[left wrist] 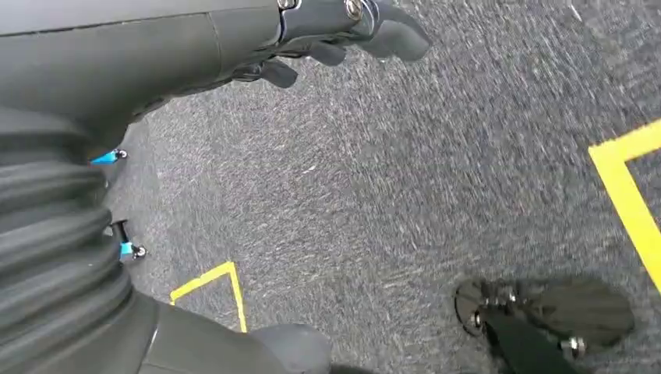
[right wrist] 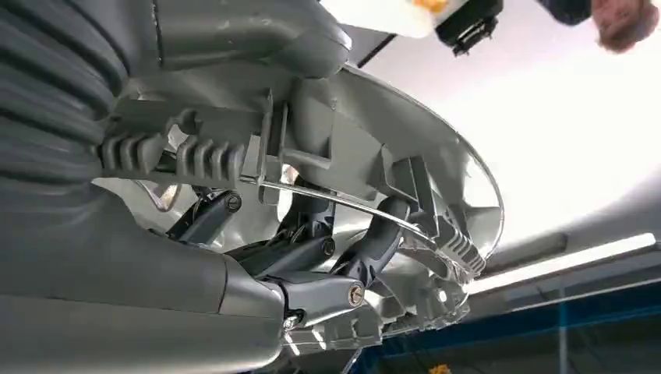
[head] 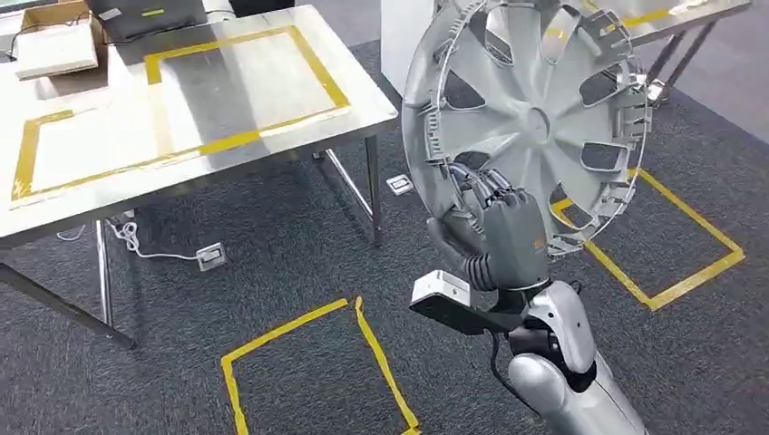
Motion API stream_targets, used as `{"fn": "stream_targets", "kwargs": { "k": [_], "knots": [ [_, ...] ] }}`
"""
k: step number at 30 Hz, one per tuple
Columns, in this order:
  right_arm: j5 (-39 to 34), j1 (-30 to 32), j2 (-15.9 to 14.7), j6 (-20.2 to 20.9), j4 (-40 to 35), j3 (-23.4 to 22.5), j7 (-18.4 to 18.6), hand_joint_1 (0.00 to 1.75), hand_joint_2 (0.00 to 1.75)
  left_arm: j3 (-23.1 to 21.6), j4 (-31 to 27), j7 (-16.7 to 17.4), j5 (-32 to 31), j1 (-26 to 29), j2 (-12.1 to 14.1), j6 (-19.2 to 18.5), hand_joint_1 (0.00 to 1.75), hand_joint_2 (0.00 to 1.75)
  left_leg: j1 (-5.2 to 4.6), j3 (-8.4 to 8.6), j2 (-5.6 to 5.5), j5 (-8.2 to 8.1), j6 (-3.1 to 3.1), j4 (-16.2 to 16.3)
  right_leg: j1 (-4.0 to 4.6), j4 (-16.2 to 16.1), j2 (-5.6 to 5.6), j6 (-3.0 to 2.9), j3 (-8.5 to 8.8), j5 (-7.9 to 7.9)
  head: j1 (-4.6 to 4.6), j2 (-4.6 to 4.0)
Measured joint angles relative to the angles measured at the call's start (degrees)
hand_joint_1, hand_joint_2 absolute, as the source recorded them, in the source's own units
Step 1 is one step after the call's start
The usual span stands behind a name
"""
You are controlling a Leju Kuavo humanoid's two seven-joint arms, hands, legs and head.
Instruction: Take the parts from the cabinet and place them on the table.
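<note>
The right robot hand point(head: 510, 237) gripped the silver hubcap point(head: 530, 122) by its lower rim, upright above the carpet, well apart from the tabletop point(head: 118, 154). The left robot hand point(left wrist: 343, 35) hung loose, holding nothing. With such a thin hold (one edge only), the cap could swing or slip.

Dark grey carpet point(head: 299, 263) covers the floor, marked with yellow tape rectangles point(head: 313, 372); a steel-topped table point(head: 91, 195) on metal legs stands at the left, its top outlined in yellow tape; a cardboard box point(head: 54, 41) sits at its far corner; a white cable point(head: 136, 243) trails beneath; a second table point(head: 680, 23) stands at far right.
</note>
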Motion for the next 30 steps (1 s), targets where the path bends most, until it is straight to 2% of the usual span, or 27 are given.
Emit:
{"fn": "stream_targets", "kwargs": {
  "k": [1, 2, 3, 4, 5, 6, 7, 8, 9, 10, 11, 12, 13, 15, 16, 17, 18, 19, 20, 21, 22, 23, 24, 25, 26, 27, 30],
  "knots": [
    [0.0, -0.1, 0.0, 0.0, 0.0, 0.0, 0.0, 1.75, 1.75, 0.0, 0.0, 0.0, 0.0, 0.0, 0.0, 0.0, 0.00, 1.75, 0.55, 0.50, -0.68, 0.32, 0.49, -0.4, -0.28, 0.2, 0.90, 0.59, 0.08, -0.40, 0.09, 0.00],
    [0.0, -0.1, 0.0, 0.0, 0.0, 0.0, -0.2, 1.75, 1.75, 0.0, 0.0, 0.0, 0.2, 0.1, 0.0, 0.0, 0.00, 1.75, 0.63, 0.55, -1.36, 0.46, 0.78, -0.4, -0.45, 2.1, 4.81, 0.80, -0.49, -1.84, 0.28, 0.00],
    [0.0, -0.1, -0.2, 0.0, 0.0, 0.0, -0.3, 1.75, 1.75, 0.0, 0.0, 0.0, 0.3, 0.0, 0.0, 0.0, 0.00, 1.75, 0.64, 0.44, -1.96, 0.53, 0.99, -0.4, -0.48, 5.7, 6.71, 0.86, -2.30, -4.05, 0.46, 0.00],
    [-0.2, -0.1, -0.4, 0.3, 0.0, -0.1, -0.4, 1.75, 1.75, 0.0, 0.0, 0.1, 0.5, -0.1, 0.0, 0.0, 0.00, 1.75, 0.64, 0.34, -2.72, 0.56, 1.11, -0.4, -0.46, 10.5, 7.50, 0.94, -4.71, -6.36, 0.63, 0.00],
    [-0.7, -0.3, -0.5, 0.7, 0.1, 0.0, -0.7, 1.75, 1.75, 0.0, 0.0, 0.4, 0.8, -0.1, 0.0, 0.0, 0.00, 1.75, 0.59, 0.26, -3.60, 0.58, 1.15, -0.4, -0.39, 15.2, 7.71, 0.95, -7.14, -8.13, 0.70, 0.00],
    [-1.2, -0.8, -0.5, 1.4, 0.4, 0.1, -0.8, 1.75, 1.75, 0.0, 0.0, 0.8, 1.1, 0.0, 0.0, 0.0, 0.00, 1.75, 0.56, 0.24, -4.57, 0.59, 1.15, -0.3, -0.31, 18.8, 7.79, 0.85, -9.18, -8.61, 0.72, 0.00],
    [-1.6, -1.4, -0.5, 1.9, 0.7, 0.2, -0.8, 1.75, 1.75, 0.0, 0.0, 1.3, 1.2, 0.2, 0.0, 0.0, 0.00, 1.75, 0.56, 0.28, -5.38, 0.59, 1.15, -0.2, -0.31, 18.4, 7.81, 0.72, -9.33, -7.37, 0.74, 0.00],
    [-1.8, -1.9, -0.5, 2.2, 0.9, 0.2, -0.8, 1.75, 1.75, 0.0, 0.0, 1.6, 1.4, 0.3, 0.0, 0.0, 0.00, 1.75, 0.56, 0.30, -6.14, 0.59, 1.13, -0.1, -0.33, 15.9, 7.88, 0.56, -8.48, -5.34, 0.76, 0.00],
    [-1.8, -2.4, -0.5, 2.3, 1.2, 0.3, -0.9, 1.75, 1.75, 0.0, 0.0, 1.8, 1.5, 0.3, 0.0, 0.0, 0.00, 1.75, 0.57, 0.37, -7.09, 0.60, 1.10, -0.1, -0.34, 11.4, 8.14, 0.36, -6.41, -2.43, 0.76, 0.00],
    [-1.8, -2.9, -0.5, 2.3, 1.2, 0.3, -1.0, 1.75, 1.75, 0.0, 0.0, 1.9, 1.5, 0.3, -0.1, 0.0, 0.00, 1.75, 0.59, 0.42, -8.07, 0.60, 0.94, 0.1, -0.40, 5.2, 9.46, 0.11, -3.59, 0.69, 0.81, 0.00],
    [-1.8, -3.4, -0.5, 2.3, 1.4, 0.3, -1.1, 1.75, 1.75, 0.0, 0.0, 1.9, 1.5, 0.3, -0.1, 0.1, 0.00, 1.75, 0.73, 0.18, -8.78, 0.63, 0.74, 0.1, -0.66, 1.4, 13.00, -0.20, -2.04, 1.23, 0.81, 0.00],
    [-1.9, -3.6, -0.5, 2.3, 1.5, 0.3, -1.1, 1.75, 1.75, 0.0, 0.0, 2.0, 1.5, 0.1, -0.2, 0.1, 0.00, 1.75, 0.51, -0.23, -9.81, 0.74, 0.15, 0.4, -0.77, 0.5, 13.88, 0.00, -1.95, 0.97, 0.66, 0.00],
    [-1.9, -3.9, -0.6, 2.3, 1.7, 0.3, -1.1, 1.75, 1.75, 0.0, 0.0, 2.0, 1.5, 0.1, -0.2, 0.1, 0.00, 1.75, 0.72, -0.61, -10.50, 0.98, -0.37, 0.2, -0.50, 0.6, 13.06, -0.03, -1.99, 0.97, 0.72, 0.00],
    [-1.9, -4.3, -0.6, 2.4, 1.9, 0.4, -1.0, 1.75, 1.75, 0.0, 0.1, 2.1, 1.5, 0.5, -0.1, 0.1, 0.00, 1.75, 0.99, -0.81, -12.04, 1.42, -1.32, -0.5, -0.27, 0.5, 11.77, -0.57, -1.88, 1.07, 0.65, 0.00],
    [-1.9, -4.4, -0.6, 2.4, 2.0, 0.4, -1.0, 1.75, 1.75, 0.0, 0.1, 2.2, 1.5, 0.6, -0.1, 0.1, 0.00, 1.75, 0.85, -1.07, -11.40, 1.38, -1.49, -0.2, -0.95, -0.1, 10.84, -1.12, -1.63, 1.47, 0.74, 0.00],
    [-1.9, -4.5, -0.6, 2.3, 2.0, 0.5, -1.0, 1.75, 1.75, 0.0, 0.1, 2.2, 1.5, 0.7, -0.1, 0.1, 0.00, 1.75, 0.38, -1.60, -7.01, 0.39, -1.64, 1.1, -0.78, -0.3, 9.90, -1.62, -1.40, 1.45, 0.40, 0.00],
    [-1.9, -4.6, -0.6, 2.2, 2.0, 0.5, -1.0, 1.75, 1.75, 0.0, 0.1, 2.2, 1.6, 0.6, -0.1, 0.1, 0.00, 1.75, 0.37, -3.03, -4.40, -1.55, -1.84, 4.0, -0.64, -0.3, 9.09, -1.98, -1.35, 1.36, 0.20, 0.00],
    [-1.8, -4.7, -0.7, 2.3, 2.0, 0.5, -1.0, 1.75, 1.75, 0.0, 0.1, 2.2, 1.6, 0.5, -0.1, 0.1, 0.00, 1.75, 0.55, -5.06, -3.26, -3.85, -2.06, 8.3, -0.51, -0.3, 8.22, -2.11, -1.31, 1.28, 0.24, 0.00],
    [-1.8, -4.7, -0.7, 2.3, 2.1, 0.5, -1.0, 1.75, 1.75, 0.0, 0.1, 2.2, 1.6, 0.4, -0.1, 0.1, 0.00, 1.75, 0.71, -7.39, -2.91, -6.02, -2.27, 13.2, -0.41, -0.3, 7.26, -2.21, -1.30, 1.20, 0.24, 0.00],
    [-1.9, -4.7, -0.7, 2.3, 2.2, 0.5, -1.0, 1.75, 1.75, 0.0, 0.1, 2.2, 1.6, 0.4, -0.1, 0.1, 0.00, 1.75, 0.79, -9.10, -2.85, -7.17, -2.44, 16.9, -0.37, -0.2, 6.39, -2.25, -1.30, 1.16, 0.22, 0.00],
    [-1.9, -4.7, -0.7, 2.3, 2.3, 0.6, -1.0, 1.75, 1.75, 0.0, 0.1, 2.4, 1.6, 0.5, -0.1, 0.1, 0.00, 1.75, 0.87, -9.57, -2.77, -6.95, -2.55, 18.0, -0.34, -0.2, 5.58, -2.23, -1.25, 1.12, 0.22, 0.00],
    [-2.1, -4.7, -0.7, 2.3, 2.4, 0.7, -1.0, 1.75, 1.75, 0.0, 0.1, 2.7, 1.6, 0.5, -0.1, 0.1, 0.00, 1.75, 0.91, -8.35, -2.65, -5.24, -2.57, 15.8, -0.32, -0.2, 4.71, -2.12, -1.14, 0.99, 0.22, 0.00],
    [-2.2, -4.7, -0.7, 2.3, 2.5, 0.7, -1.0, 1.75, 1.75, 0.0, 0.1, 3.1, 1.6, 0.5, -0.1, 0.2, 0.00, 1.75, 0.91, -5.88, -2.38, -2.95, -2.51, 11.5, -0.32, -0.2, 3.98, -1.97, -0.94, 0.82, 0.22, 0.00],
    [-2.4, -4.9, -0.7, 2.3, 2.6, 0.7, -1.1, 1.75, 1.75, 0.0, 0.1, 3.3, 1.6, 0.6, 0.0, 0.2, 0.00, 1.75, 0.85, -2.57, -1.36, -0.44, -2.32, 5.5, -0.32, -0.1, 3.26, -1.77, -0.65, 0.58, 0.22, 0.00],
    [-2.6, -5.2, -0.7, 2.3, 2.8, 0.8, -1.1, 1.75, 1.75, 0.0, 0.1, 3.5, 1.7, 0.5, 0.1, 0.4, 0.00, 1.75, 0.65, 0.04, 0.90, 0.58, -1.95, 0.5, -0.21, 0.0, 2.63, -1.48, -0.36, 0.32, 0.22, 0.00],
    [-2.7, -5.4, -0.7, 2.3, 2.8, 0.8, -1.1, 1.75, 1.75, 0.0, 0.1, 3.5, 1.8, 0.4, 0.1, 0.5, 0.00, 1.75, 0.02, 0.53, 1.88, -0.16, -1.19, 0.2, 0.20, 0.0, 2.14, -1.16, -0.35, 0.14, 0.24, 0.00],
    [-3.1, -6.4, -0.7, 2.4, 3.2, 1.1, -1.3, 1.75, 1.75, 0.0, 0.1, 3.2, 2.1, 0.5, 0.2, 0.7, 0.00, 1.75, -0.18, -0.08, -0.27, 0.19, -0.08, 0.0, 0.12, -0.2, 0.63, -0.24, -0.03, 0.13, 0.24, 0.00]
  ]
}}
